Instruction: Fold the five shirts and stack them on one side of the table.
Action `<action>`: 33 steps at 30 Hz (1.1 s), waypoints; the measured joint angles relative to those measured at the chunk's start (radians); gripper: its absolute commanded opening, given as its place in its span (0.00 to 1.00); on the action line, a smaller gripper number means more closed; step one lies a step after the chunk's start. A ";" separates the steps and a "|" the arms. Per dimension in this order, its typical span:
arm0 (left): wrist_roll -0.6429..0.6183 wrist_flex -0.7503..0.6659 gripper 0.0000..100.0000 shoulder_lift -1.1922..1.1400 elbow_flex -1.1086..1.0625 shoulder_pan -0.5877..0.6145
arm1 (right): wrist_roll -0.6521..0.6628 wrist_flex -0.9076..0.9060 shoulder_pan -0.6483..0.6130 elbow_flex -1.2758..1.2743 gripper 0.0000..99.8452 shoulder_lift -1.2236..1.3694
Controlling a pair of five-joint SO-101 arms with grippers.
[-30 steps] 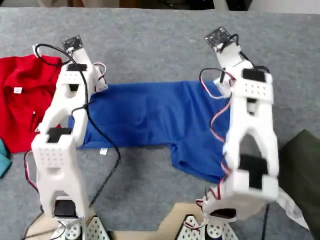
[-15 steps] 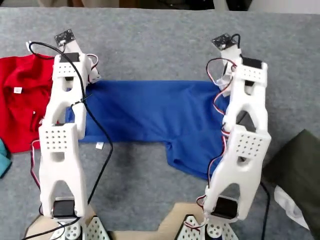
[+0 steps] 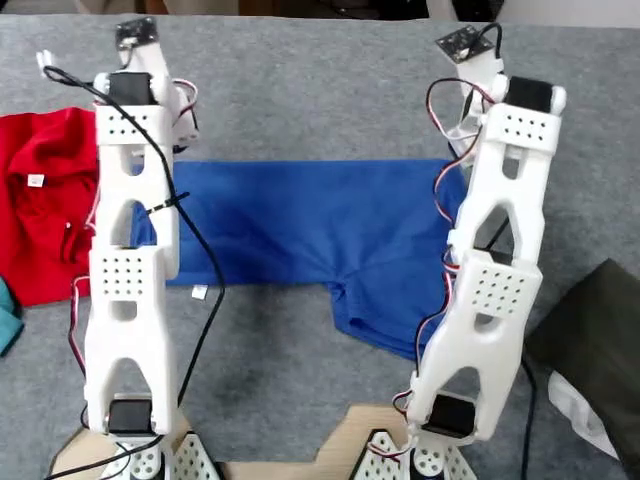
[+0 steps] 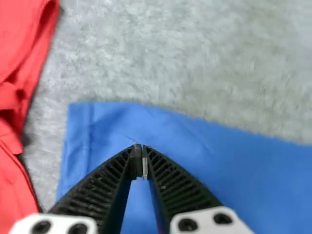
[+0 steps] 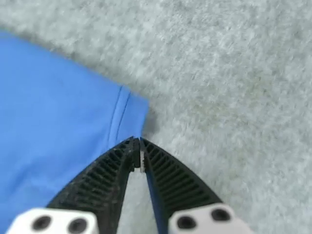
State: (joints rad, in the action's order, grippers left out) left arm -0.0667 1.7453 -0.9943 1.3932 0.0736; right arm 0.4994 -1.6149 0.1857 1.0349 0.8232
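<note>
**Blue shirt (image 3: pixel 300 225) lying flat beneath two grippers**

Smooth thin cloth, folded into a long band, is lying across the middle of the fuzzy grey worktop (image 3: pixel 300 90). The left gripper (image 4: pixel 141 161) is hovering empty over its ten o'clock corner, the right gripper (image 5: pixel 140 155) over its two o'clock hem. Uneven pulling is likely risking a skewed crease or a slipped hem. A crumpled red shirt (image 3: pixel 40 200) is sitting at nine o'clock.
</note>
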 measured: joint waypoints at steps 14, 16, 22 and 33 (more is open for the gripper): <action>0.041 -0.092 0.02 0.626 -0.959 -0.052 | -0.054 -0.155 0.012 0.009 0.01 -0.198; 0.064 -0.189 0.02 0.733 -1.152 -0.051 | -0.054 -0.157 0.011 -0.057 0.01 -0.224; 0.086 -0.583 0.02 0.838 -1.691 -0.012 | -0.054 -0.138 0.012 -0.249 0.01 -0.293; 0.038 -0.643 0.02 0.744 -1.720 0.031 | 0.023 0.327 0.012 -0.829 0.01 -0.301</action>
State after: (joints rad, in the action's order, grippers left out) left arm -0.0284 1.1024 -0.2501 -0.3268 0.1043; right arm 0.5224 -1.2881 0.1979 0.2064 0.5224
